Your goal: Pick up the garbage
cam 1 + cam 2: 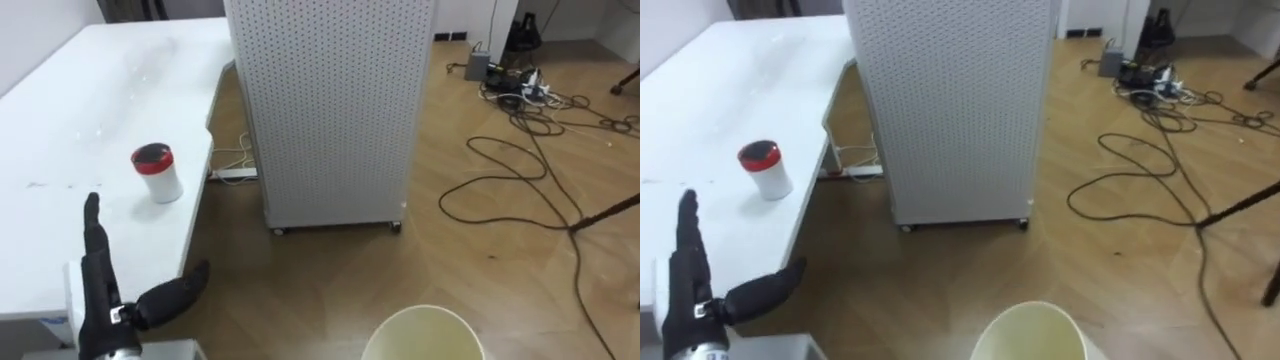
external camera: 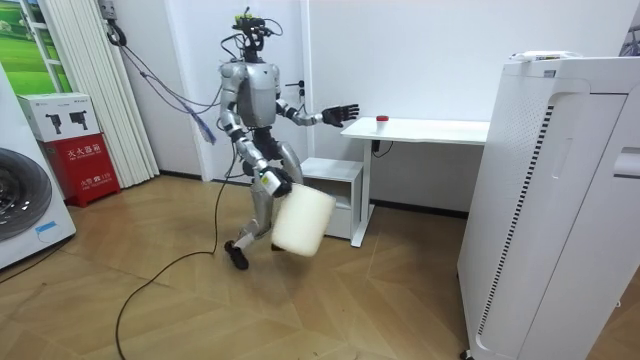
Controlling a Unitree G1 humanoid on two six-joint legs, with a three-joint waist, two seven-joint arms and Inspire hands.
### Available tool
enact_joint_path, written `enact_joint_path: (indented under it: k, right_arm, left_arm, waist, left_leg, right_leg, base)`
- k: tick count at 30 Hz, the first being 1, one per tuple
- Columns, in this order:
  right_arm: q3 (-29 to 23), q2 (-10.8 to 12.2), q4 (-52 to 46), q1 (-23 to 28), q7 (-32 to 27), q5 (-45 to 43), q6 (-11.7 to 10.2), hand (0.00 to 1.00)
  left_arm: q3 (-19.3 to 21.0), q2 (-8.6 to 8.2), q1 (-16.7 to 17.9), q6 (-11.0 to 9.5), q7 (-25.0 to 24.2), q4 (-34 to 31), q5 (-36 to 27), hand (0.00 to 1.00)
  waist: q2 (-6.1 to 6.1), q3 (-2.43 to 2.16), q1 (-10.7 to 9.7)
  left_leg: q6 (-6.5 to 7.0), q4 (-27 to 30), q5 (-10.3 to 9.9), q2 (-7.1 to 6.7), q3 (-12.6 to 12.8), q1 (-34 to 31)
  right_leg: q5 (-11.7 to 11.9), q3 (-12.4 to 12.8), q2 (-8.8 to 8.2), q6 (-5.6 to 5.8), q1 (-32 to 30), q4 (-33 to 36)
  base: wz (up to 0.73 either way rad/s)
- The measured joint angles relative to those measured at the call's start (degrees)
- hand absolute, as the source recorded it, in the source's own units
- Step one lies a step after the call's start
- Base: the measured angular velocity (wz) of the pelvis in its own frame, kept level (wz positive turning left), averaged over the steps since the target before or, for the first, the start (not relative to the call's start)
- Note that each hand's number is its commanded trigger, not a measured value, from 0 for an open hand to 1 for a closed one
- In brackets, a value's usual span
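Left hand open: fingers straight, thumb splayed, holding nothing, hovering over the near edge of the worktop. Step in hand looks like the reach for the garbage, no grasp yet.

- Perforated white cabinet: on the floor just off the worktop's right edge, clear of the reach path.
- Cream bin: off the worktop, low in front of the robot. In the room view it hangs by the robot's thigh with the right hand down at it, holding it.
- Garbage is probably the small white cup with red lid: upright on the worktop near its edge, just ahead of the fingertips, untouched.

Next move likely needs the hand to advance, wrap the cup without tipping it, then carry it to the bin.
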Motion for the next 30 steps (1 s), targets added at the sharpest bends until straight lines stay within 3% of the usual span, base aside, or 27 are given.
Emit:
enact_joint_path:
  k: [1,3,5,6,7,8,9,11,13,16,20,21,22,23,24,25,26,28,30]
  right_arm:
    - [-0.02,0.0,-0.31,-0.08,0.16,-0.02,0.0,1.0]
    - [0.01,0.0,-0.54,-0.31,0.63,-0.14,0.02,1.0]
    - [-0.02,-0.01,-0.54,-0.21,0.92,-0.47,0.03,1.0]
    - [-0.01,0.03,-0.55,-0.27,0.94,-1.56,0.02,1.0]
    - [0.0,0.22,-0.55,-0.5,0.96,-2.73,0.0,1.0]
    - [-0.05,0.22,-0.43,-0.59,0.96,-3.32,0.0,1.0]
    - [-0.08,0.35,-0.13,-0.36,0.81,-4.37,0.03,1.0]
    - [0.07,0.58,-0.14,-0.91,1.62,-4.75,0.14,1.0]
    - [0.01,0.64,-0.17,-1.25,2.3,-4.73,0.6,1.0]
    - [-0.16,0.3,-0.41,-1.2,3.43,-5.08,0.73,1.0]
    - [-0.13,0.3,-0.45,-1.14,4.77,-6.34,1.22,1.0]
    - [-0.1,0.3,-0.43,-1.1,5.01,-6.47,1.37,1.0]
    - [-0.11,0.35,-0.36,-0.99,5.22,-6.38,1.58,1.0]
    - [-0.25,0.21,-0.34,-0.81,5.21,-6.1,1.65,1.0]
    - [-1.47,-0.01,-0.27,-0.67,5.16,-5.41,1.72,1.0]
    - [-2.19,0.27,-0.18,-0.52,4.81,-5.35,2.36,1.0]
    - [-2.27,0.26,-0.25,-0.51,4.83,-5.38,2.36,1.0]
    - [-2.33,0.27,-0.31,-0.57,4.69,-6.59,2.25,1.0]
    - [-2.41,0.26,-0.36,-0.58,4.71,-8.6,2.02,1.0]
  left_arm:
    - [0.05,0.04,-0.08,0.0,0.13,-0.02,0.0,0.0]
    - [-0.06,-0.2,-0.28,0.0,0.32,-0.01,0.03,0.0]
    - [-0.1,-0.27,-0.35,-0.02,0.34,0.02,-0.03,0.0]
    - [-0.08,-0.2,-0.45,-0.13,0.37,0.54,-0.06,0.0]
    - [0.06,0.08,-0.58,-0.19,0.45,1.26,-0.05,0.0]
    - [0.09,-0.08,-0.65,-0.18,0.52,1.84,0.0,0.0]
    - [-0.18,-0.39,-0.45,-0.16,0.54,2.71,-0.01,0.0]
    - [0.02,-0.17,-0.46,-0.16,0.98,2.7,0.02,0.0]
    - [-0.1,-0.14,0.05,-0.14,0.93,2.61,-0.03,0.0]
    - [-0.01,-0.12,1.2,0.41,1.0,-0.1,0.03,0.0]
    - [0.16,0.07,1.89,0.84,1.5,-1.07,0.05,0.0]
    - [0.27,0.17,2.17,0.85,1.87,-1.14,0.05,0.0]
    - [0.28,0.29,2.2,0.85,2.13,-1.17,-0.06,0.0]
    - [0.21,0.07,2.2,0.84,2.16,-1.24,-0.17,0.0]
    - [-0.25,-0.06,1.56,0.84,2.2,-1.83,0.05,0.0]
    - [-0.24,-0.03,1.7,0.84,2.9,-1.9,0.12,0.0]
    - [-0.17,0.1,1.78,0.84,3.49,-1.89,0.1,0.0]
    - [0.59,0.55,2.0,0.84,5.07,-1.86,0.06,0.0]
    - [1.86,0.51,2.25,0.84,5.06,-1.86,0.05,0.0]
  waist:
    - [0.44,-0.06,0.04]
    - [1.21,0.18,0.25]
    - [1.11,0.2,-0.1]
    - [0.97,0.21,-0.72]
    - [0.42,0.25,-1.01]
    - [0.5,0.39,-1.17]
    - [0.8,0.13,-1.26]
    - [0.98,0.16,-0.49]
    - [0.75,0.29,0.04]
    - [0.55,0.16,0.11]
    - [0.6,0.1,0.47]
    - [0.44,0.11,0.48]
    - [-0.59,0.67,0.08]
    - [-0.94,0.54,-0.19]
    - [-0.64,0.42,-0.73]
    - [-1.25,-0.06,-0.1]
    - [-1.22,-0.05,0.45]
    - [-0.87,0.14,2.33]
    - [-0.62,0.04,2.19]
  left_leg:
    - [-0.04,-0.54,-0.08,-0.02,-0.7,0.22]
    - [-0.5,-3.63,0.2,0.11,-1.57,2.67]
    - [-0.86,-5.44,0.33,0.1,-2.42,4.62]
    - [-1.32,-6.29,0.52,0.11,-3.12,5.59]
    - [-1.78,-6.3,0.44,-0.1,-3.83,6.04]
    - [-2.24,-6.09,0.23,0.04,-4.45,6.33]
    - [-3.29,-6.51,0.67,0.46,-5.76,6.83]
    - [-4.4,-7.48,1.35,1.13,-7.86,6.97]
    - [-5.91,-8.56,2.29,1.92,-8.56,7.72]
    - [-6.13,-14.1,2.53,2.61,-8.7,11.47]
    - [-6.63,-15.5,2.82,2.59,-8.96,13.34]
    - [-6.67,-13.65,2.84,2.62,-8.87,12.85]
    - [-7.01,-8.65,2.48,2.72,-9.37,10.18]
    - [-7.16,-9.68,2.59,2.28,-10.19,8.73]
    - [-5.38,-14.22,5.48,2.26,-10.9,5.35]
    - [-5.32,-14.05,6.93,2.0,-8.72,5.5]
    - [-5.26,-14.35,6.96,1.92,-8.35,5.8]
    - [-5.26,-15.12,6.96,1.58,-9.08,7.32]
    - [-5.27,-17.12,6.97,0.97,-10.4,8.66]
  right_leg:
    - [-1.03,0.03,0.53,0.1,-1.13,0.49]
    - [-6.13,-0.13,2.97,-0.06,-5.88,-0.41]
    - [-7.31,-1.57,4.07,-0.22,-7.78,-6.41]
    - [-7.05,-2.46,4.86,-0.46,-8.12,-13.86]
    - [-4.22,-2.58,5.75,-0.63,-7.99,-22.77]
    - [-3.71,-2.73,6.27,-1.69,-7.97,-24.36]
    - [-3.22,-2.77,7.61,-2.03,-6.21,-26.92]
    - [-1.95,-2.99,9.64,-2.81,-4.39,-30.41]
    - [-0.77,-2.24,11.29,-2.99,-1.84,-34.32]
    - [0.02,-2.44,13.63,-2.81,0.35,-38.35]
    - [0.74,-1.72,14.53,-2.79,2.82,-41.42]
    - [1.12,0.12,14.39,-2.63,4.35,-43.09]
    - [1.36,4.64,13.73,-2.29,6.07,-44.84]
    - [1.57,6.86,13.56,-1.92,6.44,-45.28]
    - [1.37,8.84,13.33,-1.4,5.94,-45.02]
    - [0.99,7.55,12.61,-0.33,5.56,-44.92]
    - [1.09,6.14,12.64,-0.17,5.66,-45.05]
    - [2.04,2.06,12.57,-0.36,6.65,-46.67]
    - [2.46,-0.3,12.52,-0.03,8.35,-48.39]
  base:
    - [0.06]
    - [0.1]
    - [0.24]
    - [0.41]
    - [0.38]
    - [0.25]
    - [0.06]
    - [-0.11]
    - [-0.13]
    - [-0.05]
    - [-0.1]
    - [0.19]
    - [0.33]
    - [0.69]
    - [0.54]
    - [0.38]
    - [-0.04]
    - [-0.2]
    - [-0.04]
